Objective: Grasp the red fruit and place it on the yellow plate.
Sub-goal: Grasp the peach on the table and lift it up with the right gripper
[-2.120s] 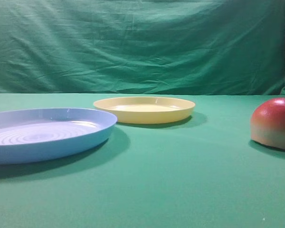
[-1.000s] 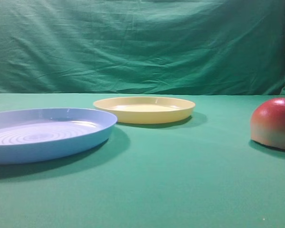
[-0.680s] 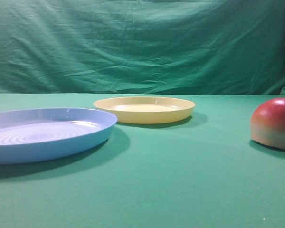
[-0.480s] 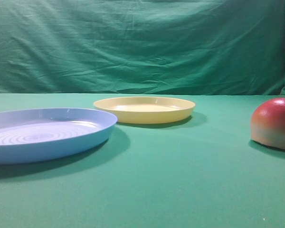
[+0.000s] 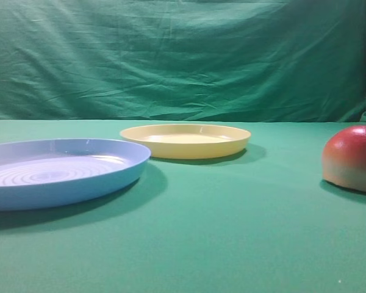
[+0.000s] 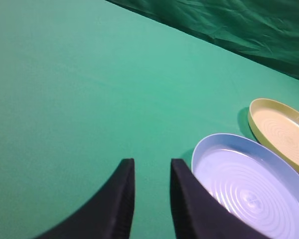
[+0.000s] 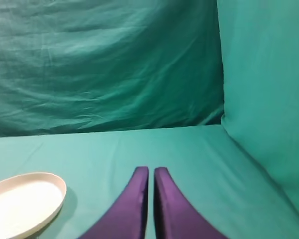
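item 1, red fruit (image 5: 352,159): dome-shaped, deep red on top fading to orange-yellow at the base. sits flat side down on the green-covered bench (image 5: 232,232), at the right edge of the exterior high view, partly cut off by the frame. well apart from both plates. nothing touches it. not seen in either wrist view.

item 2, yellow plate (image 5: 185,140): round, shallow, pale yellow, raised rim. lies flat toward the back of the bench, near the hanging green backdrop (image 5: 171,61). nothing rests in it. its edge shows at the lower left of the right wrist view (image 7: 20,204) and at the right edge of the left wrist view (image 6: 281,132).

item 3, light blue plate (image 5: 55,171): larger, with concentric rings inside. lies on the left side of the bench, in front of and just beside the yellow plate; whether the two rims touch cannot be told. also seen in the left wrist view (image 6: 239,189).

item 4, left gripper (image 6: 151,169): dark fingers, narrow gap between them, nothing held; unclenched. above bare cloth, just left of the light blue plate.

item 5, right gripper (image 7: 151,174): purple-toned fingers pressed nearly together, only a thin slit between, clenched on nothing. points toward the back corner of the bench, right of the yellow plate.
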Robot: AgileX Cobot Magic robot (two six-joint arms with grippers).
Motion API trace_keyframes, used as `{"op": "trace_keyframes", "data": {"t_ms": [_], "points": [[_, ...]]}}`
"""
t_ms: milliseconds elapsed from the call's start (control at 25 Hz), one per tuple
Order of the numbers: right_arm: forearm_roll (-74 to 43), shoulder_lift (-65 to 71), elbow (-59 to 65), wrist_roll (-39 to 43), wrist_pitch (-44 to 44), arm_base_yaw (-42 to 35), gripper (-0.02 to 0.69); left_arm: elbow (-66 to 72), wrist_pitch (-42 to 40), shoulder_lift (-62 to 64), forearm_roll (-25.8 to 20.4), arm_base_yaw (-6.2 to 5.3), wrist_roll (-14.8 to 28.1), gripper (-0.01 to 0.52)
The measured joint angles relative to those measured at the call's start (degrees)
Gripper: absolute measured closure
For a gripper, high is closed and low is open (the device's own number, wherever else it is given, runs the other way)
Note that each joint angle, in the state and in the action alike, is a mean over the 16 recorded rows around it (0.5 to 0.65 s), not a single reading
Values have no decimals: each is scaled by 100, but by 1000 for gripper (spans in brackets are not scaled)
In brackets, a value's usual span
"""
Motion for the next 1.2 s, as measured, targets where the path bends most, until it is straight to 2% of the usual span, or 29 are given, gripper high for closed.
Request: {"op": "trace_keyframes", "data": {"t_ms": [440,960,1080,1200], "points": [[505,1582,-724,-1084,1026,214,665,0,0,0,0,0,0,357],[482,4214,-1496,-2052,1521,1501,665,0,0,0,0,0,0,357],[362,4906,-1794,-2074,1520,1702,650,0,0,0,0,0,0,357],[244,5525,-2101,-2079,1555,1813,590,0,0,0,0,0,0,357]]}}
